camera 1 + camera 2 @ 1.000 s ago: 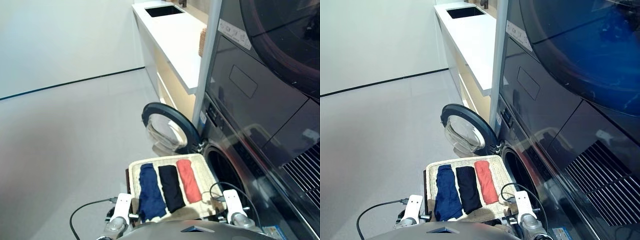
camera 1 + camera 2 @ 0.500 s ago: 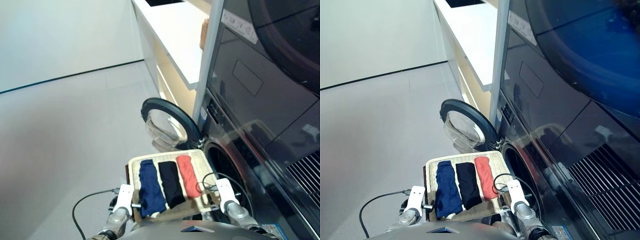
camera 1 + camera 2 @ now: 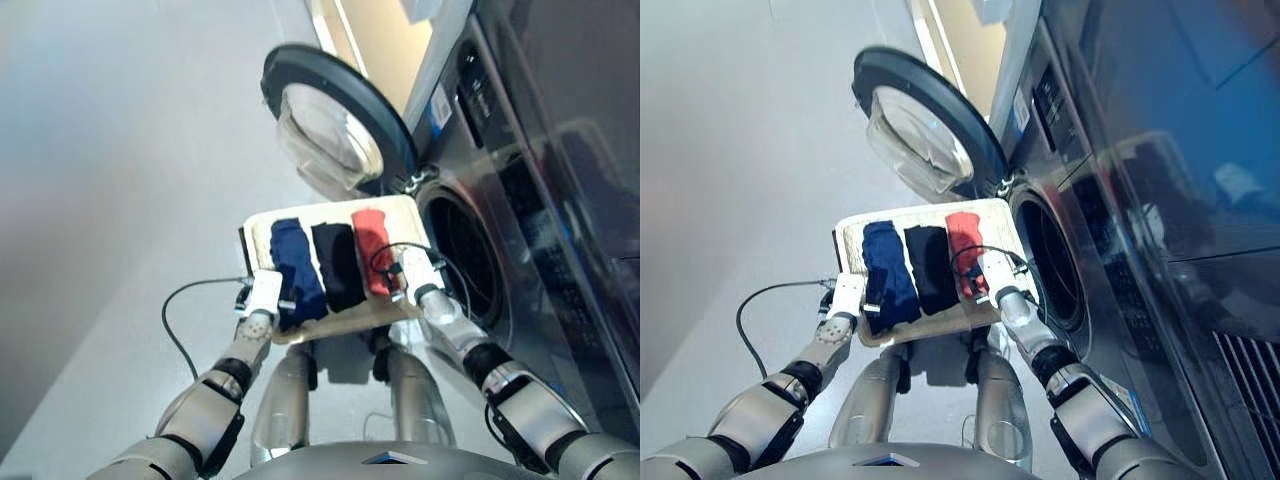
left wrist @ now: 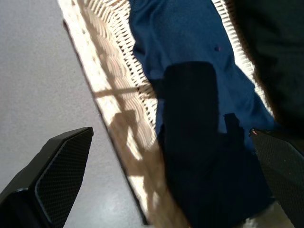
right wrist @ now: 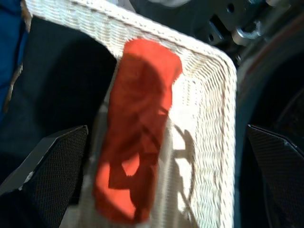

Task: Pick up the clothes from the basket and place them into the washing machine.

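Observation:
The basket [image 3: 262,226] sits in front of the washing machine [image 3: 520,200], whose drum [image 3: 462,262] is exposed and whose round door [image 3: 335,130] hangs open. Three clothes lie side by side in it: a navy piece [image 3: 295,265], a black piece [image 3: 335,262] and a red piece [image 3: 368,242]. My left gripper [image 3: 268,290] hovers over the basket's near left edge, open above the navy cloth [image 4: 190,95]. My right gripper [image 3: 410,268] is at the near right edge, open above the red cloth [image 5: 137,133]. Neither holds anything.
The open door with its glass bowl [image 3: 325,135] stands just beyond the basket's far side. A black cable [image 3: 180,320] loops beside my left arm. Grey floor [image 3: 120,180] spreads to the left, and the dark machine front fills the right.
The camera has tilted down. Both arms have stretched forward, bringing the grippers from beside the basket's near corners to over the navy and red cloths. The clothes lie unmoved.

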